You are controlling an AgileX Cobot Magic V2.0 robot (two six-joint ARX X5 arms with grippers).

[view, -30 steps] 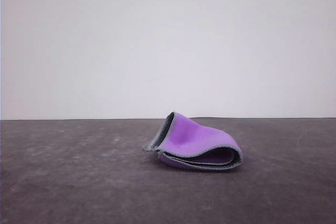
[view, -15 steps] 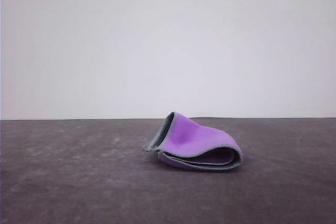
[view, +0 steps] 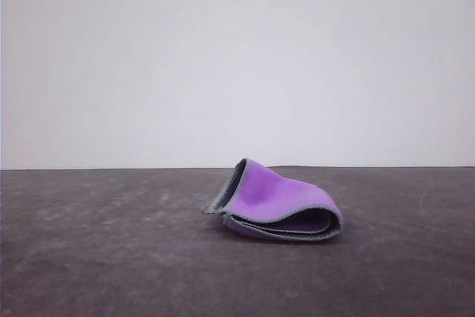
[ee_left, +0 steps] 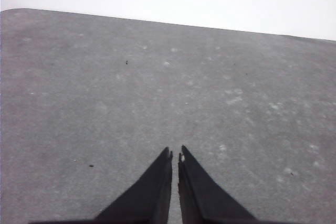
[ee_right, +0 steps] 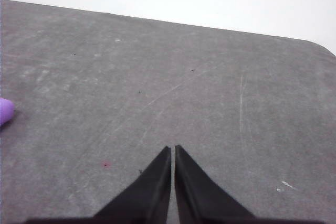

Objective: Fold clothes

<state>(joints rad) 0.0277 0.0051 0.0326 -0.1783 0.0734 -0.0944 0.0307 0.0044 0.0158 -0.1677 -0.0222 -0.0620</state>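
purple and soft, the cloth (view: pixel 276 203) lies folded over on the dark grey table (view: pixel 111 257), a little right of the middle in the front view. it sits around the middle of the table, well short of the white wall (view: pixel 237 57). its purple face is on the outside and a light grey stitched edge runs around it. the layers sit in a loose bundle, with an open loop on the right end and a raised corner on the left end.

the left gripper (ee_left: pixel 175 156) hangs over bare table with its two black fingers pressed almost together, holding nothing. the right gripper (ee_right: pixel 172 149) looks the same, its tips nearly touching with only a thin gap and nothing between them. in the right wrist view a small bit of the purple cloth (ee_right: pixel 4 111) peeks in at the edge, well apart from that gripper.
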